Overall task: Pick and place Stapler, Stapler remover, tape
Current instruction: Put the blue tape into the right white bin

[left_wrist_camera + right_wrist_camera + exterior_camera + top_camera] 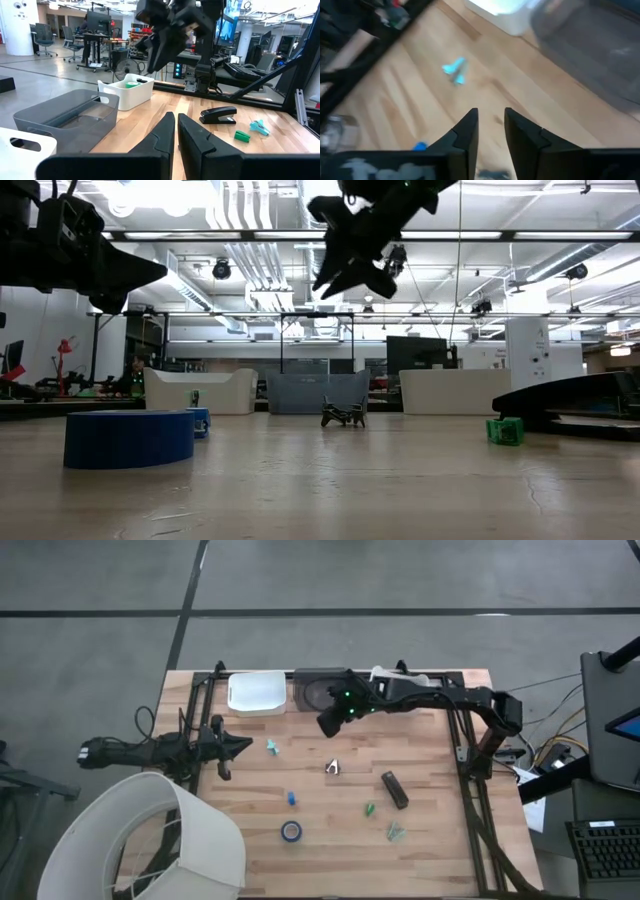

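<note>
On the pale wooden counter (430,840), a dark blue ring of tape (291,831) lies nearest the front edge, a smaller blue roll (291,798) just behind it. A black stapler (394,789) lies toward the right edge, and a silvery claw-shaped staple remover (333,768) sits mid-counter. The left gripper (238,747), fingers nearly closed and empty, hovers at the left edge. The right gripper (329,722), fingers narrowly parted and empty, hangs near the grey bin (318,692) and white bin (256,693) at the back edge.

On the table, the black stapler (394,790) lies flat at about four o'clock, the silvery stapler remover (333,768) near centre, and the blue tape (291,831) roll flat toward six o'clock.
</note>
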